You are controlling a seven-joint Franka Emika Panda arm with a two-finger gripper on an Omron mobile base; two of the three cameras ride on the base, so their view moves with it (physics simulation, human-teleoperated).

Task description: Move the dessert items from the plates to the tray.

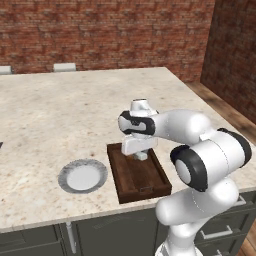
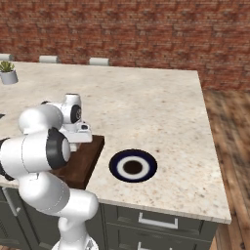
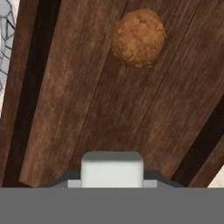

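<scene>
Brick walls back a pale stone tabletop (image 1: 60, 110) carrying everything; the white arm reaches low over the dark wooden tray (image 1: 131, 181), which lies between the ribbed grey plate (image 1: 82, 176), bare, and the blue-rimmed plate (image 2: 133, 165), whose dark centre I cannot read; the pincer (image 1: 141, 155) hangs just above the tray floor, clenched on the white cube (image 3: 112, 168), which sits between its tips in the hand view; the brown ball (image 3: 139, 37) already rests on the tray boards (image 3: 87, 109). Judging by this, the second delivery is in hand; next the jaws should spread, dropping the cube clear of the ball.
</scene>
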